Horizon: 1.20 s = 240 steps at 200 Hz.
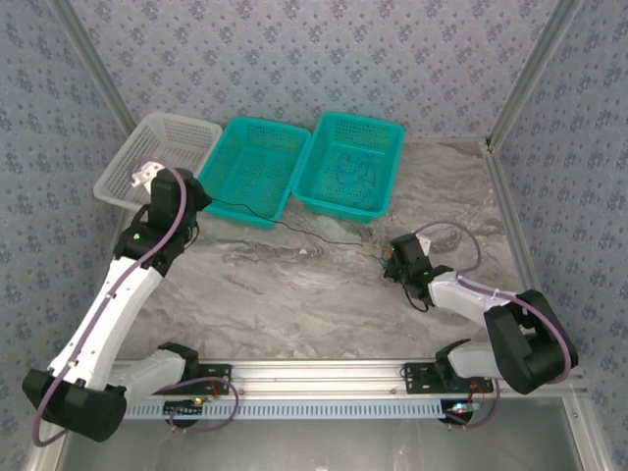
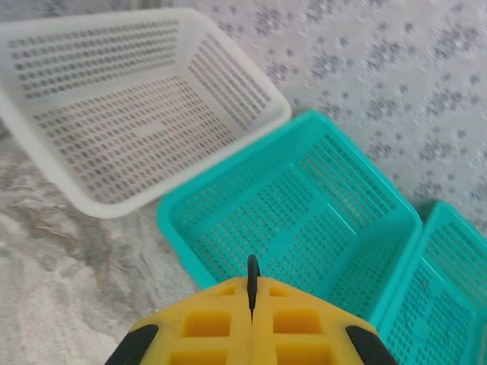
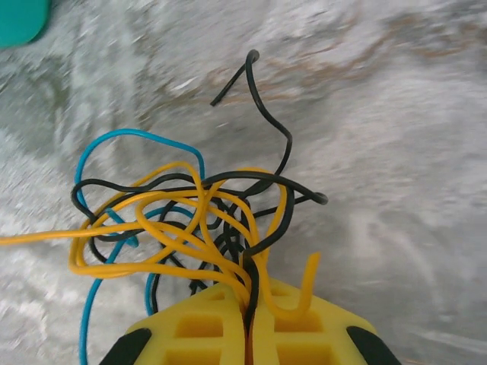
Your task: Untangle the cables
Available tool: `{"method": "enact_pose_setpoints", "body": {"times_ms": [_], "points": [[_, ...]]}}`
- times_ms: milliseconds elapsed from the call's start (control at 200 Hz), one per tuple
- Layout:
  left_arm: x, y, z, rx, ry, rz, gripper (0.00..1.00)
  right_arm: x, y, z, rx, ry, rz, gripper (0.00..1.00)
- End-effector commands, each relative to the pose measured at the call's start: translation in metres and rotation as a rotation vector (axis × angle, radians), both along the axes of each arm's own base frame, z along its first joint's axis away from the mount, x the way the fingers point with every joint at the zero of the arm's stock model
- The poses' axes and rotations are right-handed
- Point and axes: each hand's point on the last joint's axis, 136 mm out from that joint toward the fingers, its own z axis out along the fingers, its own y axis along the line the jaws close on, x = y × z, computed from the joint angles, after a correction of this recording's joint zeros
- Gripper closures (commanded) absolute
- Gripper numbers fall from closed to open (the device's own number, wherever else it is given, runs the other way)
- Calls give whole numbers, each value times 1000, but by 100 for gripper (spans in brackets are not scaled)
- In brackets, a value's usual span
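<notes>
**Op:** Right pincer is clamped shut on the cables. Orange-yellow and black strands run straight into the closed jaws. The knot sits on the tabletop just ahead of the fingers. A blue strand loops out on its left side, and one black end curls up and away from the knot.

**Eng:** Where is that on the top cam?

**Op:** Right pincer is low over the tabletop, near the front corner of the right teal basket. I can see the cables as a small clump at its tip.

**Eng:** Left side?

**Op:** Left pincer is shut too, with a black cable pinched between the yellow fingers. On the top cam it hangs over the near rim of the white basket. A thin black cable runs from it, past the front of the middle teal basket, across the tabletop toward the clump.

**Eng:** Anything in the baskets?

**Op:** The left wrist cam has the white basket and a teal basket side by side. There's nothing in them.
</notes>
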Motion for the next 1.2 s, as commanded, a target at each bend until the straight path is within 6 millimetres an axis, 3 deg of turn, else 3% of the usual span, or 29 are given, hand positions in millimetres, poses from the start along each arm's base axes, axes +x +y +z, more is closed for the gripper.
{"method": "enact_pose_setpoints", "body": {"times_ms": [0,160,275,365,505,630,715,805,1014,1194], "points": [[-25,38,7,5,-28,163,100,-19,-30,-9,-34,51,-123,94],[-42,56,9,-23,-61,223,100,-23,-45,-8,-27,50,-170,94],[-46,60,10,-29,-62,235,100,-23,-54,-5,-20,41,-197,94],[-42,52,13,-44,-75,185,100,-18,-52,1,7,8,-167,90],[-29,30,17,-93,-93,73,100,-4,-20,19,108,-54,-4,62],[-22,21,21,-100,-89,25,100,-1,-16,36,99,-94,41,38],[-19,15,24,-104,-87,-6,100,-1,-12,51,113,-127,68,14],[-15,7,31,-113,-96,-54,100,-1,-13,65,109,-155,72,0],[-2,-26,62,-134,-133,-235,100,-1,-26,91,85,-213,12,0],[7,-56,107,-142,-233,-403,100,-1,-30,92,82,-205,-18,0]]}}
